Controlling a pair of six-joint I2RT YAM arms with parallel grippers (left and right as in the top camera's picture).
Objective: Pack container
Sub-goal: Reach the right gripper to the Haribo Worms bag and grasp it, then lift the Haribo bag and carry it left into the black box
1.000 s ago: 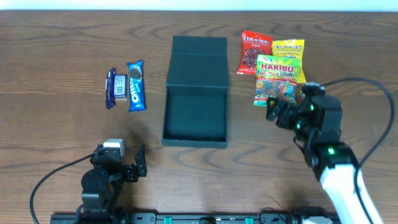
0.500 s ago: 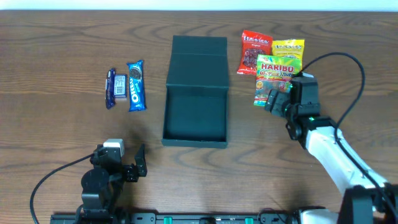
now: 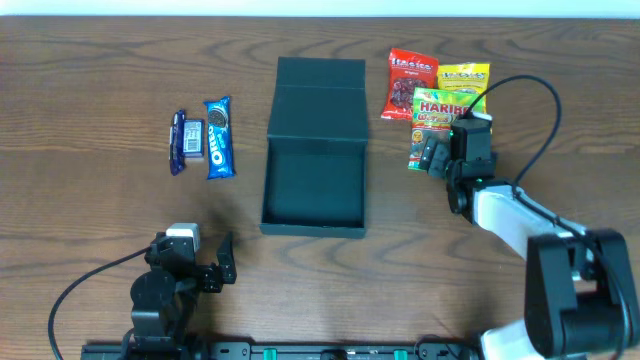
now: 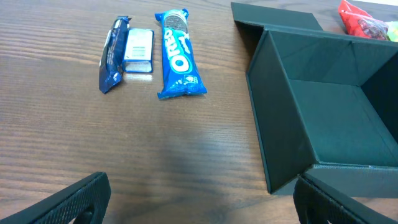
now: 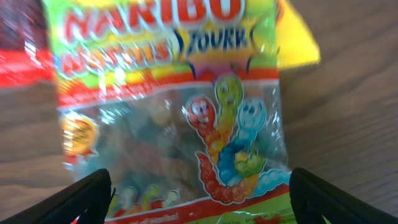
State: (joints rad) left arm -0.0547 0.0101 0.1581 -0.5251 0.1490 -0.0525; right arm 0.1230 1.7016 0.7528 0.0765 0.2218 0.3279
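- Right gripper is spread wide above the Haribo bag, gripping nothing.
- The bag reads "HARIBO". The line beneath is blurred, perhaps "Zourr".
- The right arm reaches forward over the table's right side.
- Left gripper is open and empty, low near the front edge.
- Container lies open mid-table, between the bag and the "OREO" pack.

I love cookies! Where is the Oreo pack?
Seen from overhead, the Oreo pack lies on the left side, between a small dark blue packet and the open green box.
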